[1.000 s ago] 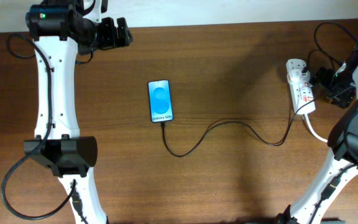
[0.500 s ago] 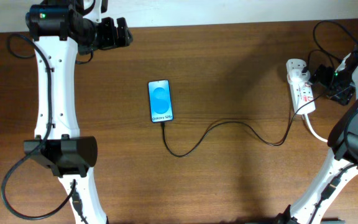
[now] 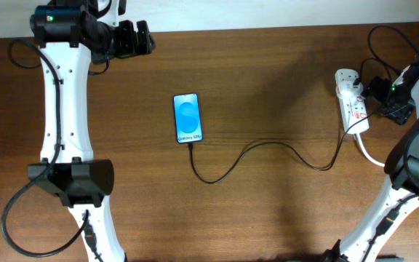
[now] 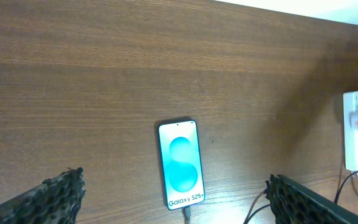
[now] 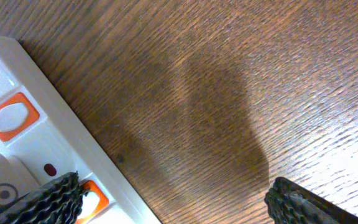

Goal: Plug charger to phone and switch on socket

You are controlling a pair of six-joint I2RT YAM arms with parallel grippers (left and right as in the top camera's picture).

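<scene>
Both claws gaped apart: the left claw (image 3: 145,38) idle, the right claw (image 5: 173,194) shifted slightly beside the socket (image 3: 356,109). The charger (image 3: 211,181) looked seated in the phone (image 3: 188,118), so only switching remained.

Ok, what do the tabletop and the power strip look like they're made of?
The table looks like dark brown wood or wood-grain laminate, matte, with fine streaked grain. The socket looks like smooth white moulded plastic with a slight sheen; its orange-rimmed switches are likely plastic too.
</scene>
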